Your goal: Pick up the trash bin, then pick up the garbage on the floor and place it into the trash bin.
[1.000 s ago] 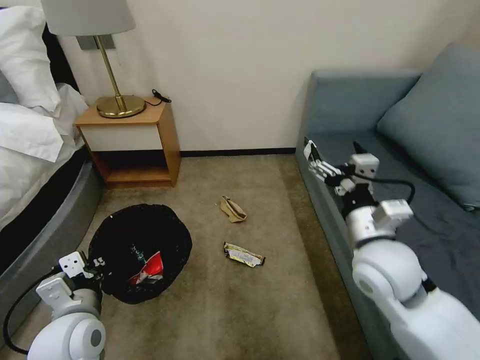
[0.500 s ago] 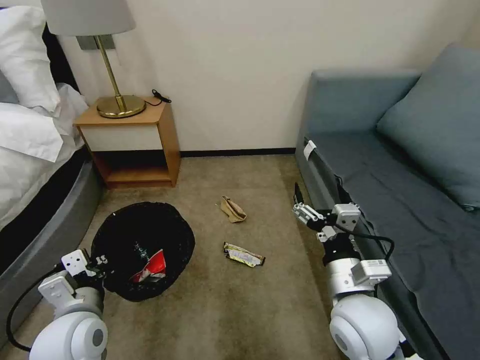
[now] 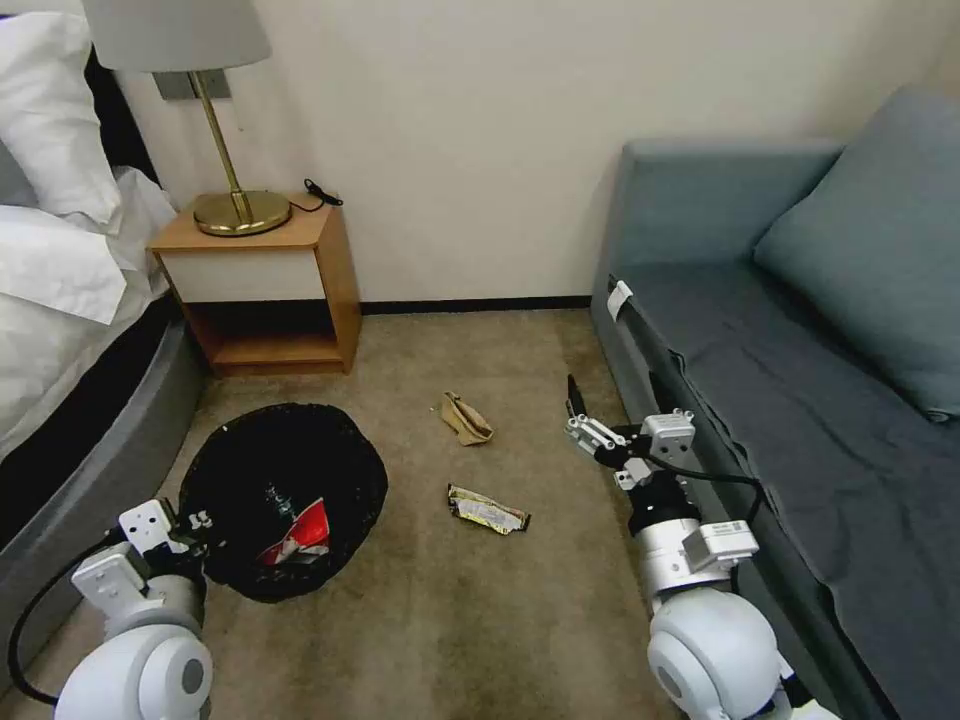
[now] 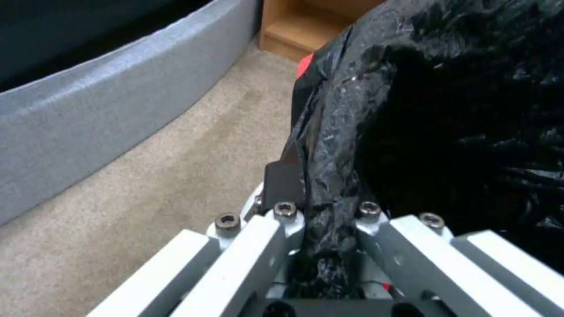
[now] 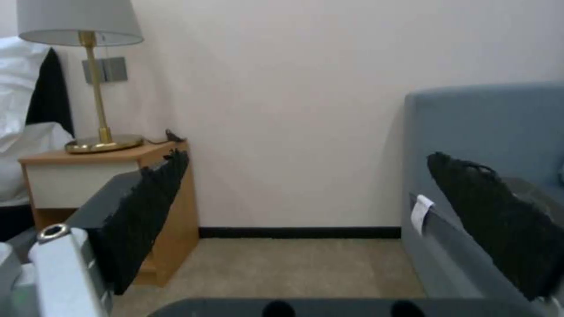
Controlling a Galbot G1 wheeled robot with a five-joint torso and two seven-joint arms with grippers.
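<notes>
- The trash bin (image 3: 283, 497) was held up off the beige carpet (image 3: 480, 620) between the bed (image 3: 70, 440) and the litter; its crinkly black bag covered the rim and inside.
- A red-and-white wrapper (image 3: 298, 535) lay inside the bin.
- The left gripper (image 4: 322, 220) was clamped on the bin's bag-covered rim, black plastic bunched between its fingers (image 4: 276, 185).
- The tan crumpled paper (image 3: 465, 418) lay on the carpet, well apart from the bin, toward the sofa (image 3: 800, 400).
- The white-yellow snack wrapper (image 3: 487, 510) lay flat just nearer the robot than the paper.
- The right gripper (image 3: 578, 415) was held level, well above the floor beside the sofa front, fingers (image 5: 147, 211) spread wide and holding nothing.
</notes>
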